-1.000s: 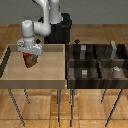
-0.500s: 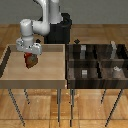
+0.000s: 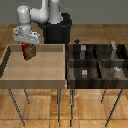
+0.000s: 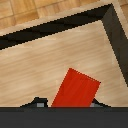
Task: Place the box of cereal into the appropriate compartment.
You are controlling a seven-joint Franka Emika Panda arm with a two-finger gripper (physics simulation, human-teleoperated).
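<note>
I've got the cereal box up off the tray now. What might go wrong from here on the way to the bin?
1. The box of cereal hangs tilted in the gripper, and the wrist view shows only its upper end between the fingers, so it may slip or rotate in transit.
2. It sits barely above the light-wood tray; carried across low, it could clip the tray's wall or the bin's dark wall.
3. The target compartment already holds a tall grey block, so a tilted box might catch on it.

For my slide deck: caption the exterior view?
Gripper holds the cereal box above the wooden tray, beside the four-part bin.
</note>
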